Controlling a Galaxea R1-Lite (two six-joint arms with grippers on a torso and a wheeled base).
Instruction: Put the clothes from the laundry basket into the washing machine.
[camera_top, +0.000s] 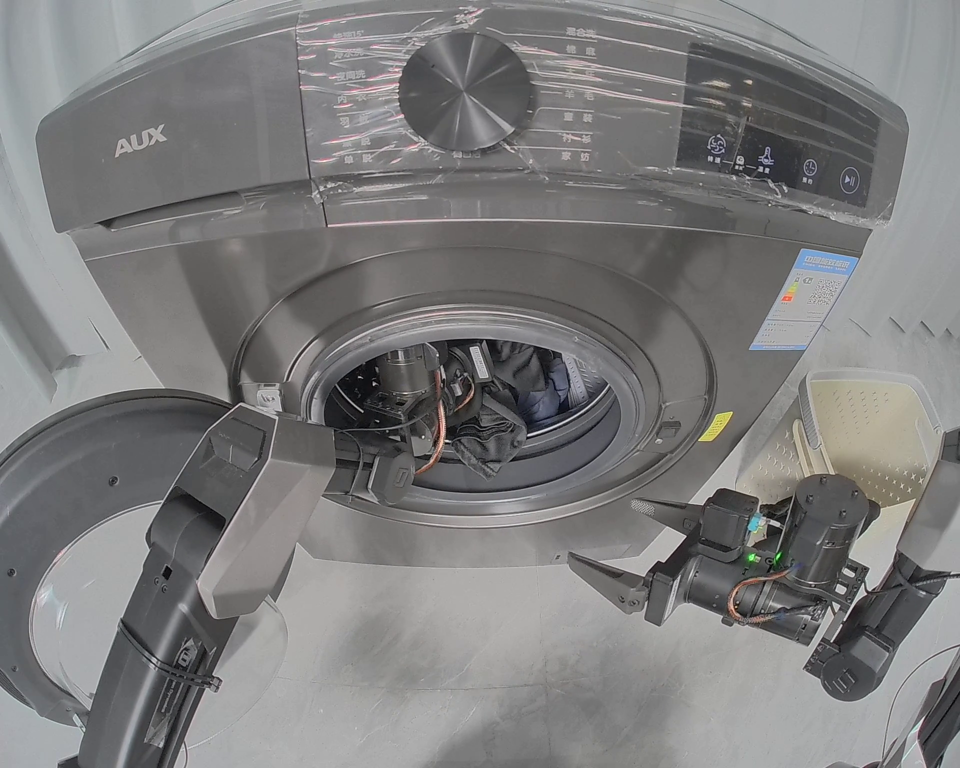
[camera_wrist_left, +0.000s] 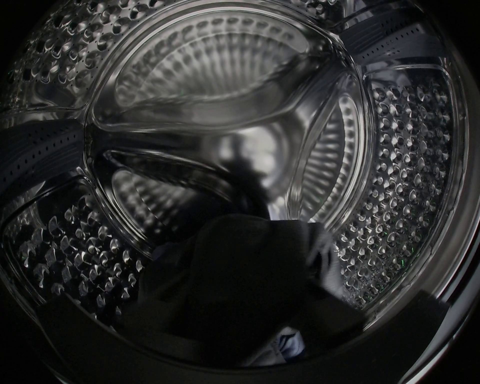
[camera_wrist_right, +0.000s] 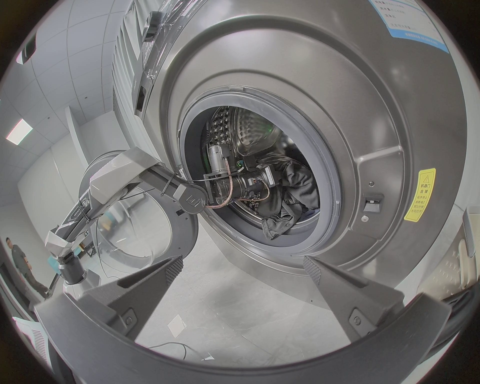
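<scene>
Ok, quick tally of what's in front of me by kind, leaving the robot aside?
Washing machine: 1
Open door: 1
Laundry basket: 1
Dark clothes bundle at the drum mouth: 1, separate pieces cannot be told apart
Total: 4

The washing machine (camera_top: 200, 290) has a brushed grey metal front, with crinkled glossy plastic film (camera_top: 620, 110) over its panel. Its drum (camera_wrist_left: 405, 150) is shiny dimpled steel, and the dark garment (camera_top: 492, 435) inside is matt cloth. The laundry basket (camera_top: 880, 430) beside it is cream plastic.
</scene>
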